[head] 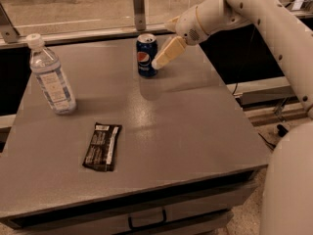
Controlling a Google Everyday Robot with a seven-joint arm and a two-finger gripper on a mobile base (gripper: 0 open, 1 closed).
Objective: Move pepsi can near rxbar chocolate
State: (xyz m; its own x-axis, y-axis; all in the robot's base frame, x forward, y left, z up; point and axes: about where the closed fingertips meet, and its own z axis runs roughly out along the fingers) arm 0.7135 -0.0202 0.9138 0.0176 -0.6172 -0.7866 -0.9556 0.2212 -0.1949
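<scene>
One view to go on, so: your pepsi can (146,55) stands upright near the worktop's (195,126) far edge. The gripper (160,61) hangs just beside the can's right side, angled down toward it, presumably lining up a grab. Spread or clenched, can't tell. The rxbar chocolate (102,146) lies flat toward the near-left corner, well apart.

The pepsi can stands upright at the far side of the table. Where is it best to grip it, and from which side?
Grip the pepsi can on its curved side wall, about mid-height, coming from the right in the camera view. It stands upright, offering two opposite faces, and the end effector hangs just beside it on that side, probably the shortest approach.
</scene>
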